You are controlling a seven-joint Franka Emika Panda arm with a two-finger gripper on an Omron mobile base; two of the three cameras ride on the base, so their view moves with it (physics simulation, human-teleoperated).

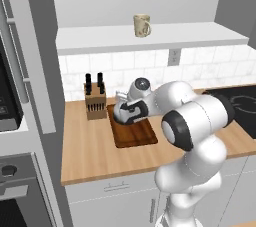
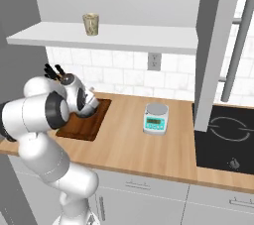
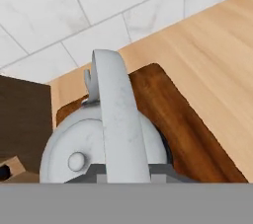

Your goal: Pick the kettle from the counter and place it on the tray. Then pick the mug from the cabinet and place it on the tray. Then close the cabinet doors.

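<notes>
The grey kettle [image 3: 74,144] sits low over the dark-brown tray [image 3: 190,129], its arched handle [image 3: 116,104] running up the middle of the hand view. My gripper [image 3: 123,174] is shut on that handle. In the left base view my gripper [image 1: 129,112] is over the back of the tray [image 1: 136,135], hiding most of the kettle. The cream mug [image 1: 142,25] [image 2: 91,24] stands upright on the open cabinet's pale shelf [image 1: 150,38]. The cabinet doors [image 2: 218,45] [image 1: 40,51] stand open at both sides.
A light-wood knife block [image 1: 95,102] stands just left of the tray, close to my hand. A small kitchen scale [image 2: 156,118] is on the counter [image 2: 144,149] to the right. A black cooktop [image 2: 223,137] lies at far right; the oven column [image 1: 10,121] is at left.
</notes>
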